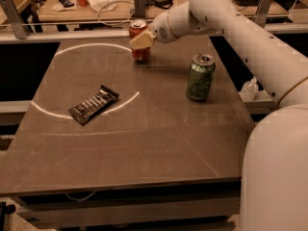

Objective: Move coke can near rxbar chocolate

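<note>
The red coke can (139,53) with a silver top is upright at the back middle of the table. My gripper (142,40) reaches in from the right and is shut on the can's upper half, with one pale finger (141,41) across its front. The can's base is at or just above the tabletop. The rxbar chocolate (93,104), a flat black wrapper with light lettering, lies at an angle on the left of the table, well in front and to the left of the can.
A green can (200,78) with a silver top stands at the right of the table (144,153), under my arm. A bright ring of light runs across the table's left half. Cluttered desks stand behind the table. My white body fills the lower right.
</note>
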`<state>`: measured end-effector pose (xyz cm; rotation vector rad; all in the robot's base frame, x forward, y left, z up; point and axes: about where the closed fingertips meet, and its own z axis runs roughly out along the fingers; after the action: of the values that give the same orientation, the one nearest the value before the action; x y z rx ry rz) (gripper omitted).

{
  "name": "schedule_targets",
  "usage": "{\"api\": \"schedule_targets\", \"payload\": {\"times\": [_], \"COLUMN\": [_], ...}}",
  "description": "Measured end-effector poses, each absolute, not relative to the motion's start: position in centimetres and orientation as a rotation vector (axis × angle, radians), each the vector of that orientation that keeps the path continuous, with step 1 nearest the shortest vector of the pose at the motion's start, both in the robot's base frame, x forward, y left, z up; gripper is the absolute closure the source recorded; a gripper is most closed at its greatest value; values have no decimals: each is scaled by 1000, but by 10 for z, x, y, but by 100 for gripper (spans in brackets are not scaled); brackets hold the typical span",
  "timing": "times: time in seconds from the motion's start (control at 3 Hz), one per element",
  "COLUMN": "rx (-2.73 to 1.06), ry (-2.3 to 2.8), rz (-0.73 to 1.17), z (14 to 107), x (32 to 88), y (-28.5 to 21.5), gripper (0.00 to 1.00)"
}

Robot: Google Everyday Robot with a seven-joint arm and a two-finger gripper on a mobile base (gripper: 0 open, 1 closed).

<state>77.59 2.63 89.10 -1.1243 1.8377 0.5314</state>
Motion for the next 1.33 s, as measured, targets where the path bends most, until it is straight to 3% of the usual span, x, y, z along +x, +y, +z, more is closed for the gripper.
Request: {"api": "schedule_targets", "payload": {"times": [0.33,1.33], "rx": [-1144,-1226], "ry": [1844,1855], "rz": [606,843], "z": [909,930], "x": [751,634], "y": [27,77], "gripper": [100,100]}}
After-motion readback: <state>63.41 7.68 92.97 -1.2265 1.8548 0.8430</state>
